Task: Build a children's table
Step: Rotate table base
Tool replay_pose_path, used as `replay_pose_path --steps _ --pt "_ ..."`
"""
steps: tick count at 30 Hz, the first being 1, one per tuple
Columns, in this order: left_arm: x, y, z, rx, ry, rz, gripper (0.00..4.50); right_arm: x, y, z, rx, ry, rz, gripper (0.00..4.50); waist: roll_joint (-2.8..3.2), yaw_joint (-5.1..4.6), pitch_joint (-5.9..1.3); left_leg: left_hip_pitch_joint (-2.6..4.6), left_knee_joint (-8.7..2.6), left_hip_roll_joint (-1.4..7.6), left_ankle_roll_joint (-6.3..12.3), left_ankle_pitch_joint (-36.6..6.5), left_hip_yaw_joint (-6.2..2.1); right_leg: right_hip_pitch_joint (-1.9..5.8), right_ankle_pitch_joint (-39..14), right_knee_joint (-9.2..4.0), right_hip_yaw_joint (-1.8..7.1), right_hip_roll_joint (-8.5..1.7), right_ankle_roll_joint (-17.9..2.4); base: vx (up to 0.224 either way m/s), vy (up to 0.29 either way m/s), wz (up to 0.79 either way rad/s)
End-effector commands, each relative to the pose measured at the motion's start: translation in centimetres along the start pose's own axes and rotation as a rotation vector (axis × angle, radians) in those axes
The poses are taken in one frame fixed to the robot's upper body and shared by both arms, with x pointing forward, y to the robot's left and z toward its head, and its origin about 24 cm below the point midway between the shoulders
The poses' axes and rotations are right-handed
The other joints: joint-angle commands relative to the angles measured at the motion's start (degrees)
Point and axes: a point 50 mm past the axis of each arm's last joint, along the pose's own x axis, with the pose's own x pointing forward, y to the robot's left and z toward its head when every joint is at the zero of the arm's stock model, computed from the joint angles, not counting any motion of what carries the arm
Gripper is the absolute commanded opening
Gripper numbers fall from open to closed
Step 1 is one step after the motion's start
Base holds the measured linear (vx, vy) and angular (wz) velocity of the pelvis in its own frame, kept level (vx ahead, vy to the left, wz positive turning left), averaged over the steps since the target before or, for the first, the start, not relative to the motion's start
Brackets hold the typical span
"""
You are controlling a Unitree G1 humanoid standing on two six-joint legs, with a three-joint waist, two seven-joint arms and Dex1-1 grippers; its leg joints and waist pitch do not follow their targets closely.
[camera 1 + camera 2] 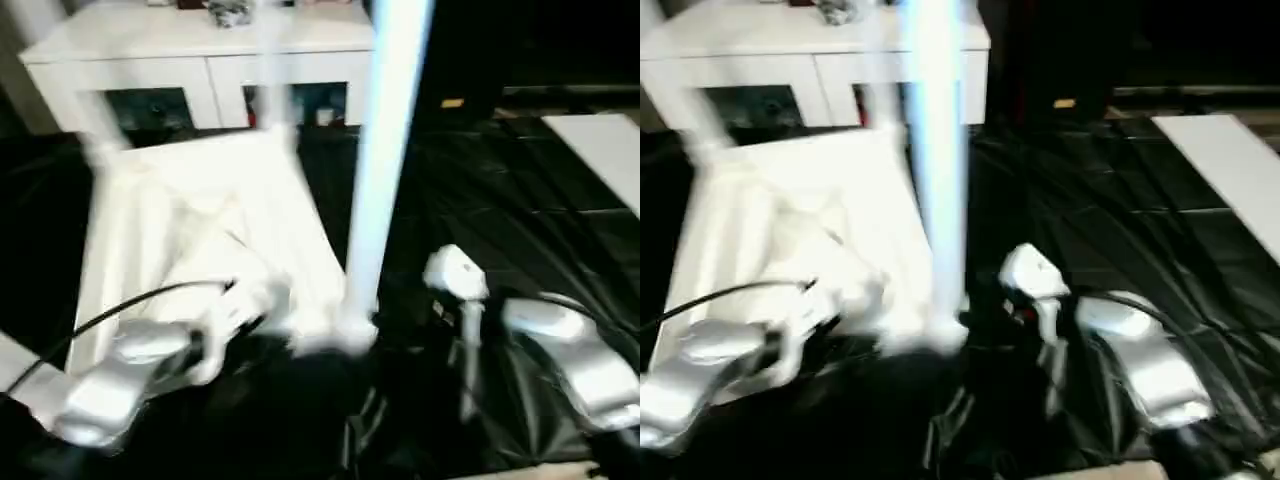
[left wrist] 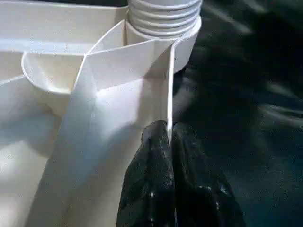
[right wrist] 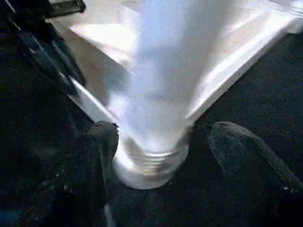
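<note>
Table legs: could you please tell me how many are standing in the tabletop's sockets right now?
1: a leg stands upright in the tabletop's near corner socket, by both grippers. Blur may hide others.

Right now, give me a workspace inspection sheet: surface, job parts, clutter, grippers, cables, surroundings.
Surface: black sheeting, creased.
Job's things: tabletop lying underside up; one leg standing upright in its near corner socket, thread ridges visible.
Clutter: nothing seen.
Grippers: left gripper shut on the tabletop's side wall beside the socket; right gripper open, fingers either side of the leg's base, not squeezing.
Cables: black cable arching over the left forearm.
Surroundings: white cabinet behind; white board at right.
</note>
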Motion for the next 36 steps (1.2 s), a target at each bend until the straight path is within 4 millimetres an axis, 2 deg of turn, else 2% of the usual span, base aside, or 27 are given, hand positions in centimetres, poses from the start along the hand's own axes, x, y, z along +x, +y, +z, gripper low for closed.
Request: replay_pose_path --steps 1,5,8,10,13,14,15,16,17,19,22,25,27,29,31,33,34,36 --pt "-0.3 1.2 1.0 0.056 -0.031 0.082 0.01 0.0 -0.4 0.1 -0.008 0.001 -0.020 3.50 -0.66 0.74 -3.52 -0.42 -4.52 3.51 4.27 -4.2 -1.48 2.89 -5.1 -4.37 3.09 -5.07 -14.0 0.000 0.000 0.00" --pt "0.3 0.9 1.0 0.055 -0.013 0.033 0.01 0.1 0.1 -0.6 -0.014 0.021 0.033 3.50 -0.61 1.18 -3.90 -0.39 -4.07 3.63 6.37 -0.1 -1.36 2.86 2.4 -3.45 2.95 -5.14 -15.7 0.000 0.000 0.00" --pt "0.7 1.0 0.9 0.066 -0.006 0.005 0.01 0.3 -0.1 -1.2 -0.022 0.042 0.030 3.50 -0.44 1.46 -3.99 -0.43 -3.84 3.55 7.36 1.0 -1.28 2.74 4.5 -3.24 2.90 -5.07 -16.5 0.000 0.000 0.00" --pt "0.8 1.0 1.0 0.082 -0.003 -0.005 0.01 0.5 -0.4 -1.3 -0.022 0.044 0.005 3.50 -0.40 1.79 -3.81 -0.37 -3.98 3.60 6.85 -0.9 -1.22 2.77 1.5 -3.58 2.91 -5.21 -16.5 0.000 0.000 0.00" --pt "0.9 0.9 1.3 0.062 -0.038 -0.045 0.01 1.3 -1.4 -1.3 0.000 0.022 -0.099 3.50 -0.36 1.75 -3.87 -0.14 -4.06 3.58 5.36 -1.8 -1.15 2.67 -0.2 -3.63 2.91 -5.16 -16.6 0.000 0.000 0.00" --pt "0.9 0.9 1.4 0.057 -0.049 -0.056 0.01 1.4 -1.5 -1.3 0.011 0.013 -0.117 3.50 -0.33 1.76 -3.88 -0.15 -4.07 3.61 5.13 -1.4 -1.15 2.76 0.9 -3.46 2.98 -5.10 -16.7 0.000 0.000 0.00" --pt "1.0 0.8 1.6 0.053 -0.066 -0.075 0.01 1.6 -1.7 -1.3 0.033 -0.003 -0.138 3.50 0.51 1.91 -3.97 -0.06 -3.98 3.63 4.98 -1.1 -1.27 2.67 1.7 -3.26 2.98 -5.14 -16.8 0.000 0.000 0.00" --pt "1.0 0.6 1.8 0.043 -0.083 -0.119 0.01 1.7 -1.8 -1.2 0.044 -0.018 -0.145 3.50 0.09 1.69 -4.04 -0.11 -3.99 3.54 4.98 -0.8 -1.15 2.71 3.4 -3.21 2.95 -4.99 -17.2 0.000 0.000 0.00" --pt "1.0 0.6 1.8 0.043 -0.083 -0.119 0.01 1.7 -1.8 -1.2 0.044 -0.018 -0.145 3.50 0.01 1.72 -4.17 -0.15 -3.88 3.44 5.16 -0.8 -1.12 2.85 4.5 -3.04 2.95 -4.90 -17.4 0.000 0.000 0.00" --pt "1.1 1.1 2.3 0.025 -0.115 -0.108 0.01 1.7 -1.6 -1.1 0.050 -0.033 -0.131 3.50 0.38 1.78 -4.24 -0.18 -3.79 3.54 5.78 0.4 -1.21 2.87 7.1 -2.80 2.87 -4.95 -17.6 0.000 0.000 0.00" --pt "1.2 1.4 2.9 -0.016 -0.140 -0.113 0.28 1.6 -1.3 -1.2 0.042 -0.038 -0.121 3.50 0.06 1.79 -4.15 -0.14 -3.89 3.53 5.58 -0.9 -1.10 2.97 5.6 -3.07 2.88 -5.05 -17.7 0.000 0.000 0.00" --pt "1.5 1.4 3.0 -0.011 -0.140 -0.116 0.58 1.5 -1.0 -1.3 0.043 -0.046 -0.115 3.50 0.22 2.17 -4.09 0.11 -3.93 3.73 5.08 -1.7 -1.00 2.79 4.5 -3.25 2.95 -5.04 -18.0 0.000 0.000 0.00" --pt "1.9 1.4 2.9 0.027 -0.114 -0.097 0.62 1.4 -0.9 -1.2 0.043 -0.051 -0.111 3.50 0.15 2.19 -4.12 -0.15 -3.92 3.70 5.25 -1.4 -1.08 3.02 5.5 -3.06 2.94 -4.98 -17.6 0.000 0.000 0.00" --pt "2.4 1.3 2.7 0.025 -0.087 -0.096 0.62 1.2 -0.7 -1.0 0.042 -0.056 -0.106 3.50 0.80 2.06 -4.16 -0.15 -3.85 3.68 5.30 -1.5 -1.22 3.02 5.6 -3.04 2.91 -5.04 -17.1 0.000 0.000 0.00" --pt "2.6 1.3 2.7 0.020 -0.082 -0.085 0.62 1.2 -0.6 -0.9 0.039 -0.055 -0.104 3.50 0.46 1.78 -4.12 -0.24 -3.95 3.61 5.10 -2.0 -1.19 3.21 5.3 -3.24 2.91 -4.96 -16.8 0.000 0.000 0.00" --pt "2.8 1.6 2.4 0.030 -0.049 -0.057 0.62 1.0 -0.5 -0.8 0.026 -0.051 -0.101 3.50 0.90 1.61 -4.08 -0.18 -3.96 3.60 4.68 -2.9 -1.22 3.16 4.1 -3.42 2.87 -4.97 -16.8 0.000 0.000 0.00" --pt "2.8 1.7 2.3 0.032 -0.039 -0.051 0.62 1.0 -0.5 -0.8 0.024 -0.051 -0.101 3.50 0.76 1.55 -4.13 -0.21 -3.96 3.64 4.44 -3.0 -1.28 3.30 4.1 -3.39 2.91 -4.99 -16.7 0.000 0.000 0.00" --pt "2.8 2.2 2.0 0.008 -0.032 -0.006 0.62 1.0 -0.5 -0.7 0.014 -0.049 -0.099 3.50 1.07 1.24 -4.06 -0.24 -3.97 3.47 4.29 -3.7 -1.26 3.26 3.4 -3.59 2.81 -4.85 -16.6 0.000 0.000 0.00"
